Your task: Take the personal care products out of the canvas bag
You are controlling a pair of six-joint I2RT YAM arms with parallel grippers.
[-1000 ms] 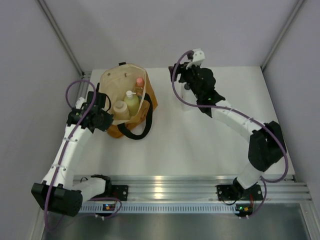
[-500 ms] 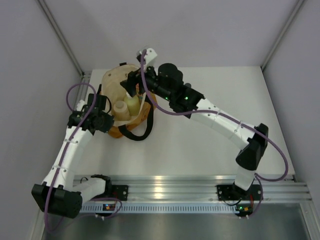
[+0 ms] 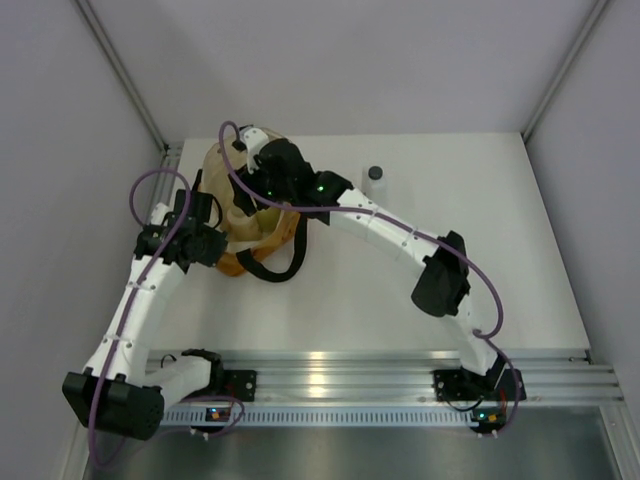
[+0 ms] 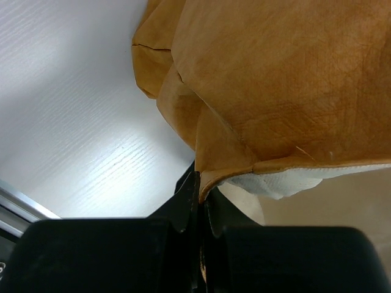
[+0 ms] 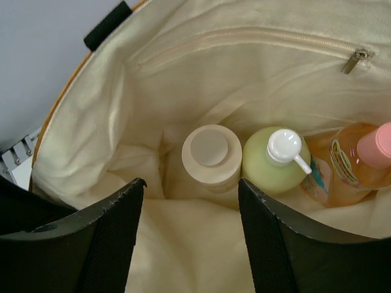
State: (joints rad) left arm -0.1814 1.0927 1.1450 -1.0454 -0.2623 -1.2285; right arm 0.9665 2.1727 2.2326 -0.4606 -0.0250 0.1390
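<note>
The canvas bag (image 3: 232, 262) stands open at the table's back left. My left gripper (image 4: 198, 183) is shut on its rim, pinching the mustard canvas bag (image 4: 275, 91) and its lining. My right gripper (image 5: 191, 183) is open and points down into the bag's mouth, holding nothing. Just beyond its fingertips, a cream bottle (image 5: 211, 159), a yellow-green pump bottle (image 5: 275, 162) and an orange bottle with a pink cap (image 5: 351, 162) stand side by side on the lining. A white bottle with a dark cap (image 3: 375, 180) stands on the table to the right of the bag.
The bag's black strap handle (image 3: 270, 268) loops out over the table in front of the bag. A zipped inner pocket (image 5: 244, 36) runs along the bag's far wall. The right arm (image 3: 400, 235) stretches across the middle of the table. Grey walls close in the sides.
My right arm swung left from the white bottle, leaving it on the table, and now hangs over the bag's mouth with its jaws narrower. The left gripper kept hold of the rim.
</note>
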